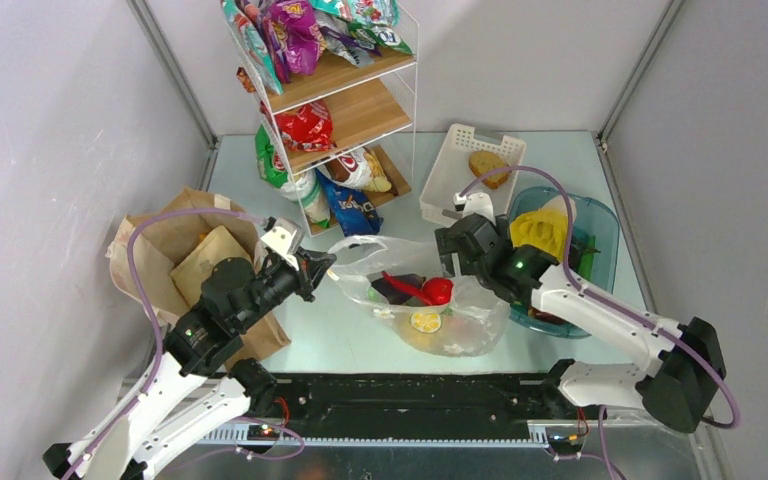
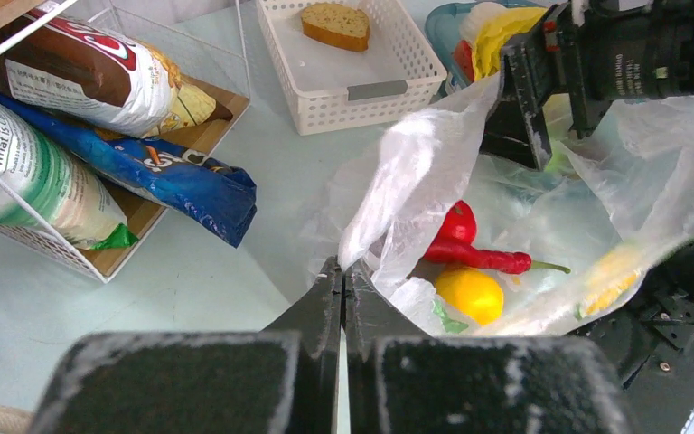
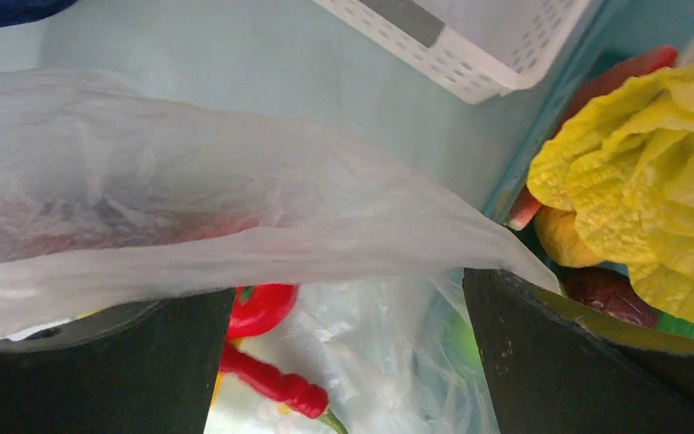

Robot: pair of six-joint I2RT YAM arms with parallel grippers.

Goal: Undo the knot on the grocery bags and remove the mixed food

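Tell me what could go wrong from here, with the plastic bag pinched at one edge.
1. The left hand grips only a thin edge of the plastic bag; the film may slip out or tear if pulled hard.
2. The right hand is open with film draped across its fingers; closing now would likely catch plastic rather than the chili or tomato.

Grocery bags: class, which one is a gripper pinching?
The clear plastic bag in the middle: the left gripper is shut on its film. The brown paper bag, at the left, is in no gripper.
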